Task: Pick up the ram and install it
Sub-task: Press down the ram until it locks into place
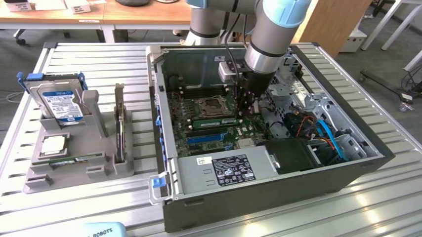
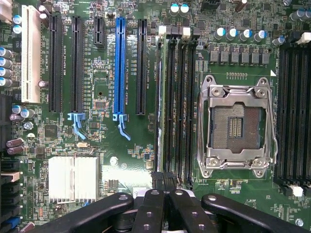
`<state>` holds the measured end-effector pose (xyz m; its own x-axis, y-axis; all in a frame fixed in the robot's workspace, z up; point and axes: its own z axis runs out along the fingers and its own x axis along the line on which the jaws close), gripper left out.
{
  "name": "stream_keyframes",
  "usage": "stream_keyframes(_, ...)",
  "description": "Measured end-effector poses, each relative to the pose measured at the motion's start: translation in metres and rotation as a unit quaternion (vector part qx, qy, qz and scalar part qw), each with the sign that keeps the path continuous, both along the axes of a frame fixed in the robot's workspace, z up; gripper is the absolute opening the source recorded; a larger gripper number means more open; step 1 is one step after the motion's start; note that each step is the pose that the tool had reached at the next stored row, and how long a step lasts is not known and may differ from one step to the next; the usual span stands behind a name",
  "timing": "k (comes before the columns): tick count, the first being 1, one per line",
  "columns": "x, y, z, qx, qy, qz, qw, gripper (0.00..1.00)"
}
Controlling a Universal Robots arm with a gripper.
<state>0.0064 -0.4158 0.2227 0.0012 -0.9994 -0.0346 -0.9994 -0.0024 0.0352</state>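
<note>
A ram stick (image 2: 158,102) stands on edge in the memory slot nearest the expansion slots, beside the processor socket (image 2: 236,126). In the exterior view it is a green strip (image 1: 212,120) just below that socket (image 1: 214,105). My gripper (image 2: 164,178) is shut, its black fingertips together right over one end of this stick. I cannot tell whether they touch it. From outside, the gripper (image 1: 246,116) reaches straight down into the open computer case (image 1: 343,177). A second ram stick (image 1: 74,159) lies flat at the front of the grey fixture (image 1: 39,185).
The fixture on the exterior view's left also holds a blue-labelled hard drive (image 1: 61,103), a silver processor chip (image 1: 53,144) and an upright card (image 1: 119,128). Inside the case are a blue expansion slot (image 2: 120,68), a heatsink (image 2: 73,178), cables (image 1: 326,136) and a power supply (image 1: 221,170).
</note>
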Motion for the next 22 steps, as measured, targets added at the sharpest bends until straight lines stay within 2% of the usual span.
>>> stream_keyframes(7,0.000,0.0002,0.0012,0.0006,0.0000,0.000,1.0000,0.10)
stream_keyframes(9,0.000,0.0000,0.0193,0.0000,0.0000,0.000,1.0000,0.10)
stream_keyframes(10,0.000,0.0000,0.0208,0.0000,0.0000,0.000,1.0000,0.10)
stream_keyframes(16,-0.001,0.0000,0.0210,0.0000,0.0000,0.000,1.0000,0.10)
stream_keyframes(22,-0.021,0.0000,0.0210,0.0000,-0.0001,0.000,1.0000,0.10)
